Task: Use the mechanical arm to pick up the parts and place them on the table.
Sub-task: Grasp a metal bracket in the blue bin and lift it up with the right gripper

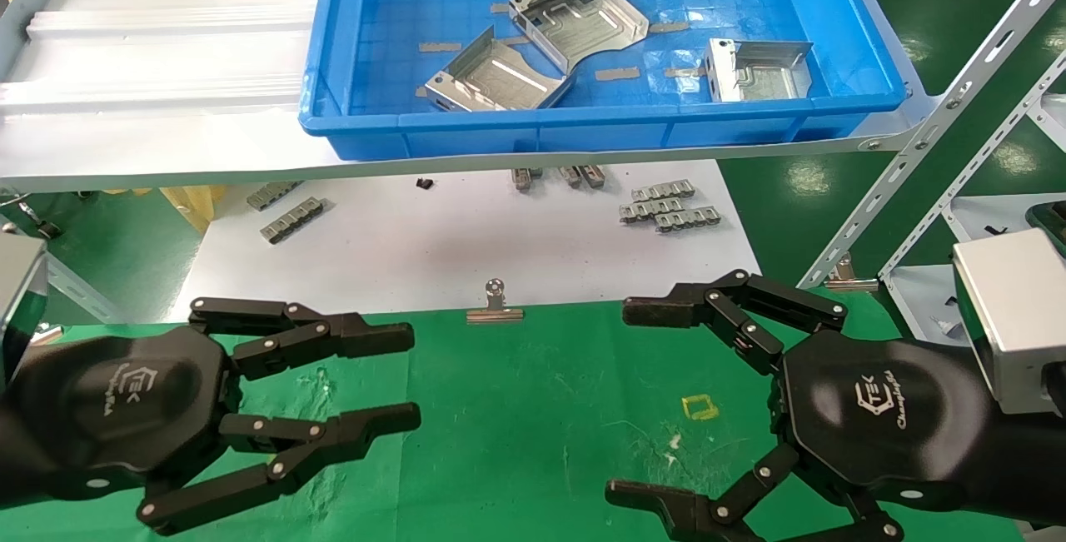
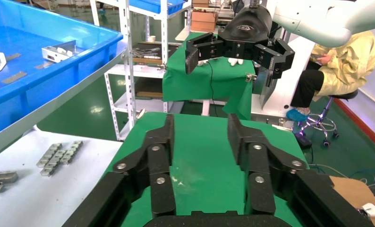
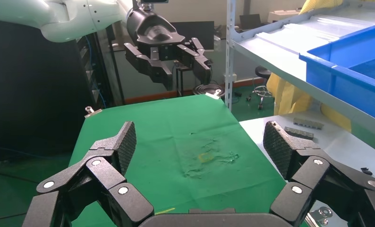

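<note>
Three shiny silver parts lie in the blue tray (image 1: pixel 583 121) on the raised shelf: one in the middle (image 1: pixel 577 16), one at the front (image 1: pixel 497 76), one at the right (image 1: pixel 759 69). One part also shows in the left wrist view (image 2: pixel 58 51). My left gripper (image 1: pixel 412 377) is half closed and empty, low over the left of the green table (image 1: pixel 533 442). My right gripper (image 1: pixel 620 400) is open and empty over its right side. Each wrist view shows its own claw, the left (image 2: pixel 200 130) and the right (image 3: pixel 200 142), above bare green cloth.
Small grey toothed strips (image 1: pixel 666 205) and more at the left (image 1: pixel 291 217) lie on the white sheet (image 1: pixel 466 251) under the shelf. A silver binder clip (image 1: pixel 495 309) sits at the cloth's far edge. A slanted perforated shelf upright (image 1: pixel 933 126) stands at the right. A yellow square outline (image 1: pixel 699 406) marks the cloth.
</note>
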Available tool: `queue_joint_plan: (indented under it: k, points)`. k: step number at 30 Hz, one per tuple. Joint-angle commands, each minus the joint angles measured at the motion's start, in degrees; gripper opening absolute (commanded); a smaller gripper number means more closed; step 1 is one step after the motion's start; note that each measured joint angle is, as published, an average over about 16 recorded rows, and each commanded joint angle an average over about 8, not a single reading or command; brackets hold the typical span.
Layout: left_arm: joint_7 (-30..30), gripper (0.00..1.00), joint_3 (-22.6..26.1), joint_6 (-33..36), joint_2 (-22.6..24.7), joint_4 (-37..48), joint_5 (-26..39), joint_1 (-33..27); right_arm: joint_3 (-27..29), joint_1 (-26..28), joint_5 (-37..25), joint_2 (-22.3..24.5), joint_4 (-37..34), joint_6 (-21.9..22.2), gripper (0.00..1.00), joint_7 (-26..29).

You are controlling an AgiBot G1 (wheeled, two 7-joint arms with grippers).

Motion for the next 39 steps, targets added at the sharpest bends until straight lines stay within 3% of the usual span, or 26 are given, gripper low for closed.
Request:
queue_joint_plan:
  k: [1,9,16,21,28,29,31,32,36,37,39]
  points:
    - [0.00,0.00,0.00,0.00,0.00,0.00,0.00,0.00,-0.01,-0.05,0.04,0.00,-0.01,-0.04,1.00,0.04]
    - [0.00,0.00,0.00,0.00,0.00,0.00,0.00,0.00,-0.16,3.64,-2.35,-1.38,0.14,2.89,1.00,0.31]
    - [0.00,0.00,0.00,0.00,0.00,0.01,0.00,0.00,-4.31,17.84,-14.12,-8.57,-3.83,14.62,1.00,6.60]
    - [0.00,0.00,0.01,0.00,0.00,0.01,0.00,0.00,-10.87,30.35,-28.11,-17.42,-13.43,23.06,1.00,11.62]
    - [0.00,0.00,0.01,0.00,0.00,0.01,0.00,-0.01,-20.03,44.28,-45.41,-31.80,-33.52,31.71,1.00,15.70]
    - [0.00,0.00,0.01,0.00,0.00,0.01,0.00,-0.01,-20.82,45.52,-46.83,-33.59,-36.28,32.65,0.96,15.73]
    - [0.01,0.00,0.01,0.00,0.00,0.01,0.00,-0.01,-21.92,47.48,-48.83,-36.63,-41.29,34.39,0.71,15.45]
    - [0.01,0.04,0.01,0.00,0.00,0.01,0.00,-0.01,-22.31,48.27,-49.49,-38.03,-43.60,35.22,0.59,15.18]
    - [0.01,0.55,0.01,0.00,0.00,0.01,0.00,-0.01,-23.39,50.20,-50.36,-41.75,-50.36,37.86,0.08,14.37]
    - [0.01,0.67,0.01,0.00,0.00,0.01,0.00,-0.01,-23.76,50.45,-50.37,-42.26,-51.36,38.32,0.00,14.43]
    - [0.01,0.92,0.01,0.00,0.00,0.01,-0.01,-0.01,-24.77,50.66,-50.22,-42.93,-52.53,39.10,0.00,15.04]
